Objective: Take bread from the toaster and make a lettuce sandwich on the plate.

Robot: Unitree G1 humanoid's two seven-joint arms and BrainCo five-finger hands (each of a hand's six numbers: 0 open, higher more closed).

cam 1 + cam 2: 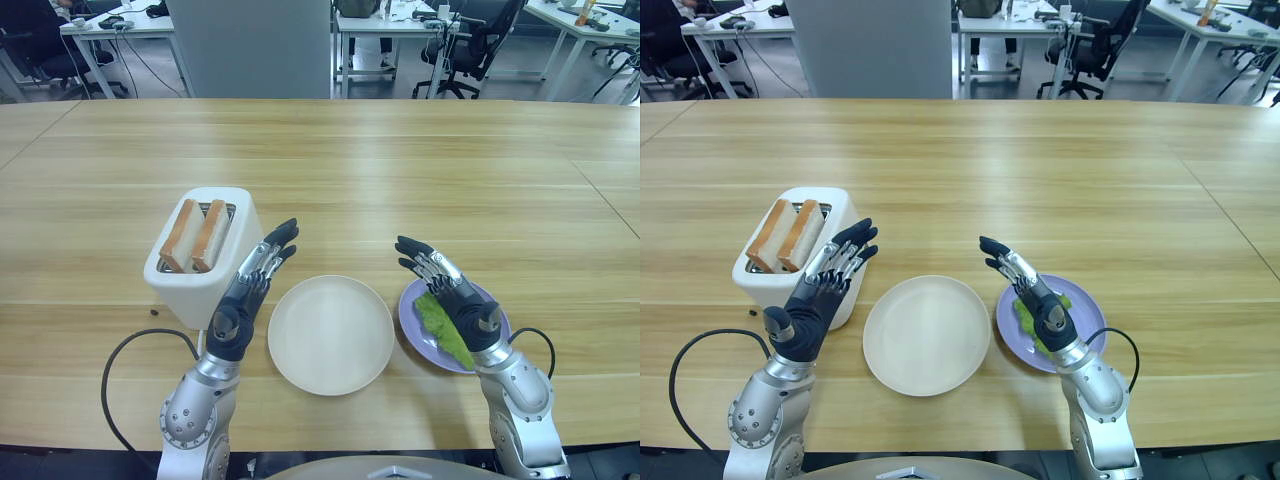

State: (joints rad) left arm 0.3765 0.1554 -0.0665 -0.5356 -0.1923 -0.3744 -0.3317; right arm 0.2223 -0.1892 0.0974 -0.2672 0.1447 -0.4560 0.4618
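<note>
While the two bread slices (197, 235) stand upright in the toaster (190, 292), long edges pointing away from the robot, the left hand (250, 290) hovers just to their right, fingers spread and empty, clearly the nearer one. The right hand (452, 285), also spread, hangs over the lettuce (440, 328).

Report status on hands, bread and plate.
Both hands open, empty: left hand beside white toaster, right hand over green lettuce leaf on purple plate. Two bread slices upright in toaster slots. Between hands, round cream plate bare; nothing blocking.
</note>
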